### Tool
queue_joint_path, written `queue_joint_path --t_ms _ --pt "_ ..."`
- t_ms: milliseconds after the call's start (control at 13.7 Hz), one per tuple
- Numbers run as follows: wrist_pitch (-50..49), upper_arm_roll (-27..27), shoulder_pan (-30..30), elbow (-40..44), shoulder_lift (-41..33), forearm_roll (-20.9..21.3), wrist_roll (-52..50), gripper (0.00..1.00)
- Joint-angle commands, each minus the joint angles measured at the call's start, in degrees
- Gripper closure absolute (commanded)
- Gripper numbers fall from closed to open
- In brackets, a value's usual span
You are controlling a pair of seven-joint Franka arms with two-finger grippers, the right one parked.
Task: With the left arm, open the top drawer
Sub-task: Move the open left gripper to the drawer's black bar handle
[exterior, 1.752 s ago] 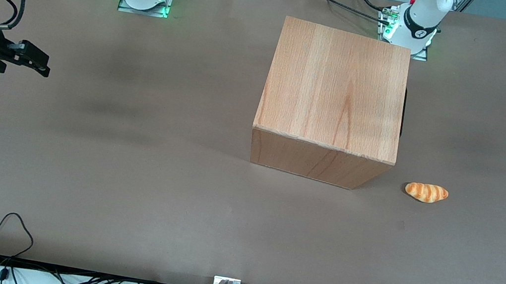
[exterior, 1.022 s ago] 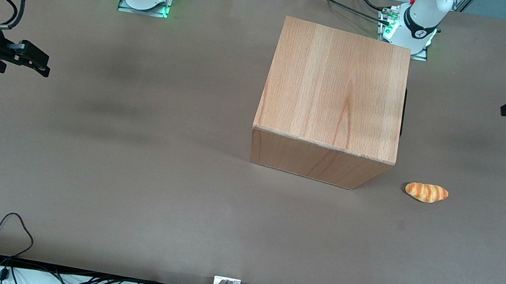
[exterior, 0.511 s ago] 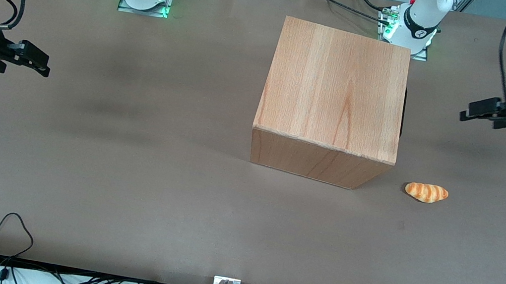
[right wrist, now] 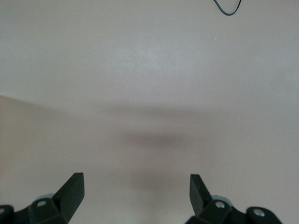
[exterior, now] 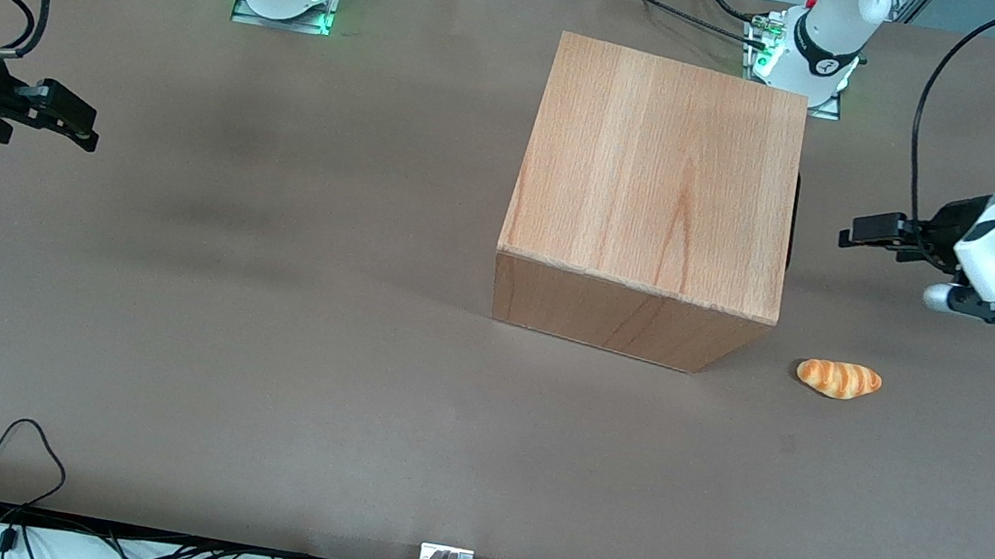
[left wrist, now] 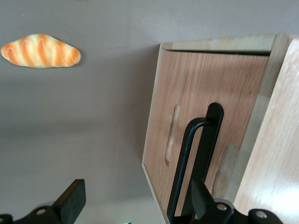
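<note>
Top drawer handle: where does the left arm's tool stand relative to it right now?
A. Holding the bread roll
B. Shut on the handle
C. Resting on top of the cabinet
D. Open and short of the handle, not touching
D: the tool is open with its fingers spread, and in the front view it hangs apart from the cabinet; the black bar handle is ungrasped and the top drawer is shut.

The parked arm's gripper (right wrist: pixel 136 186) is hanging over the brown table (right wrist: pixel 149 70), its black fingers (right wrist: pixel 71 187) standing wide apart. A soft shadow (right wrist: pixel 159 140) is lying on the tabletop, and a thin black cable (right wrist: pixel 227 8) is looping there.
</note>
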Motion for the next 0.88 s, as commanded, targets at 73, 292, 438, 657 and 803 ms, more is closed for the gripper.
queue_joint_path --t_ms 73,292,438,657,803 --pt "3.87 -2.46 0.20 -4.59 -1.50 -1.07 1.23 0.00" --pt "4.23 -3.00 0.12 -5.48 -1.41 -1.07 1.49 0.00" --pt "4.23 -3.34 0.20 -6.36 -1.41 -1.07 3.33 0.00" --pt "5.80 -3.79 0.20 -7.93 -1.33 -1.07 3.69 0.00" --pt "6.60 -4.31 0.12 -8.73 -1.24 -0.98 3.77 0.00"
